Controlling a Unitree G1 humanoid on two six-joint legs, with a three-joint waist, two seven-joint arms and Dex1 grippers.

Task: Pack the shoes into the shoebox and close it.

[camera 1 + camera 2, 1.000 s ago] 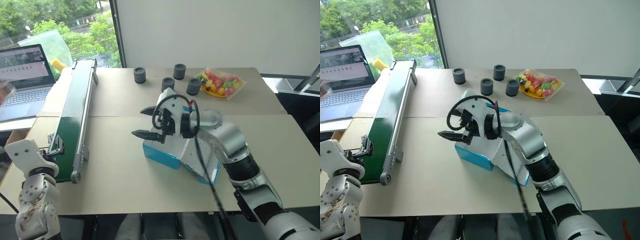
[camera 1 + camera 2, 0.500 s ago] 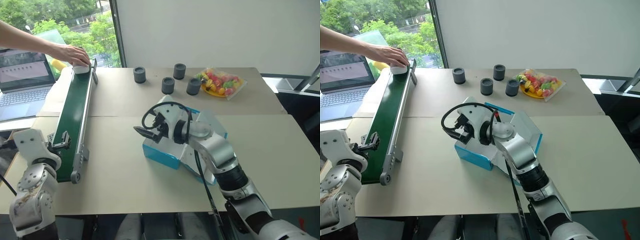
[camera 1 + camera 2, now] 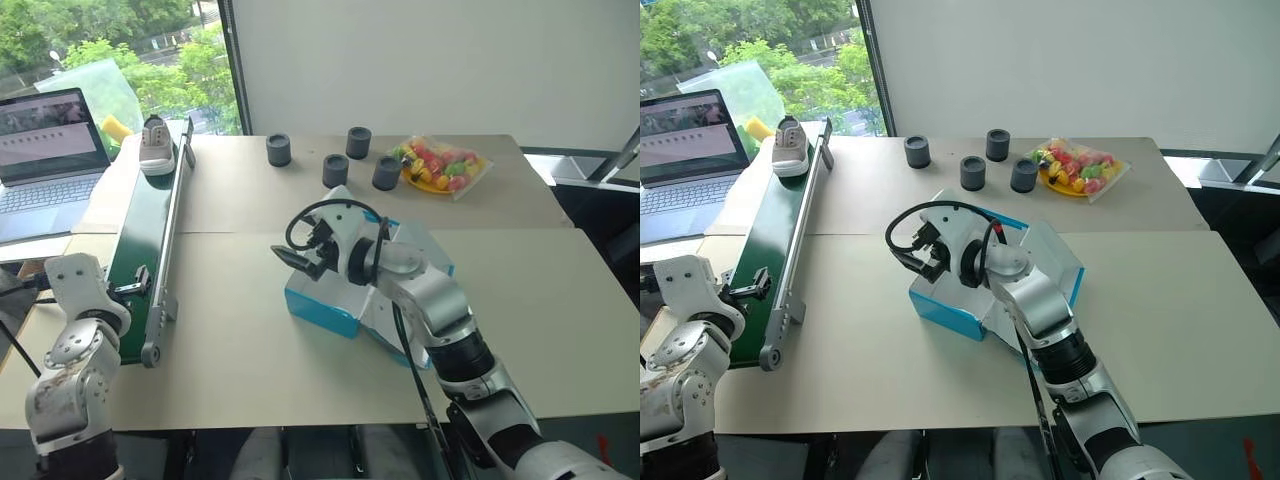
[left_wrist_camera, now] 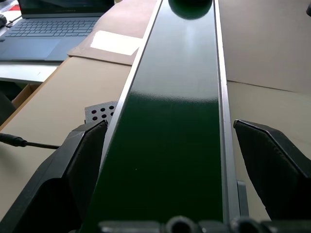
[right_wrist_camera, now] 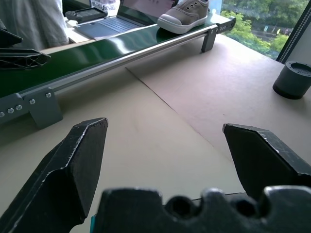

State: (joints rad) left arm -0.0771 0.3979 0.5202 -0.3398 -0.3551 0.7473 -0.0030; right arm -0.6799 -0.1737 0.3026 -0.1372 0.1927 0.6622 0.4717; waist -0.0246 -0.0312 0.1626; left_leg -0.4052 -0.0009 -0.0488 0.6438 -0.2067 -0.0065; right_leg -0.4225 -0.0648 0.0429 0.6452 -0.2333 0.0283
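Observation:
One grey shoe [image 3: 155, 145] with a pale sole stands on the far end of the green conveyor [image 3: 145, 250]; the right wrist view shows this shoe [image 5: 184, 14] too. The blue shoebox [image 3: 320, 312] lies open at the table's middle, its white flap lid [image 3: 420, 250] raised behind my right arm. My right gripper [image 3: 297, 248] hovers open and empty over the box's left end, pointing toward the conveyor. At the conveyor's near end my left gripper [image 4: 170, 160] is open, one finger on each side of the belt, holding nothing.
Four dark grey cylinders [image 3: 336, 170] and a bag of colourful fruit [image 3: 440, 165] sit at the table's far side. A laptop [image 3: 45, 150] stands left of the conveyor. Bare tabletop [image 3: 230, 340] lies between the conveyor and the box.
A person's hand set the shoe on the conveyor's far end and withdrew. My right gripper turned leftward over the box. My left gripper edged forward at the conveyor's near end.

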